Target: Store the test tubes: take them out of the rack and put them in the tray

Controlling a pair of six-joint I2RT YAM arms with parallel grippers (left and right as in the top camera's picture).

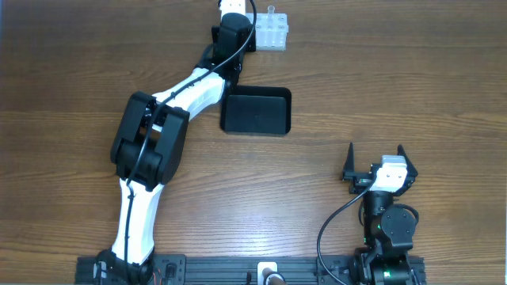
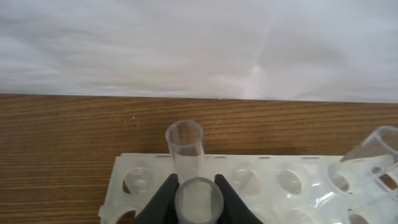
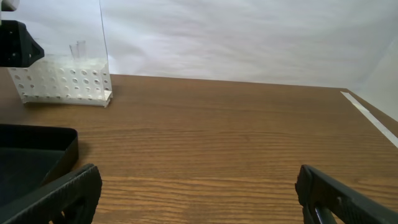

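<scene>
Rack (image 1: pixel 271 32) stands at the far edge of the worktop (image 1: pixel 79 63) in the top view. My left arm (image 1: pixel 190 91) is stretched up to it, and the black tray (image 1: pixel 256 112) lies just nearer my bases. My right hand (image 1: pixel 379 168) sits well apart. In the left wrist view my left hand (image 2: pixel 198 190) is closed on an upright test tube (image 2: pixel 198 200) near the rack's end, so I judge the pull goes straight up along its length. In the right wrist view my right hand gapes wide, holding nothing.
</scene>
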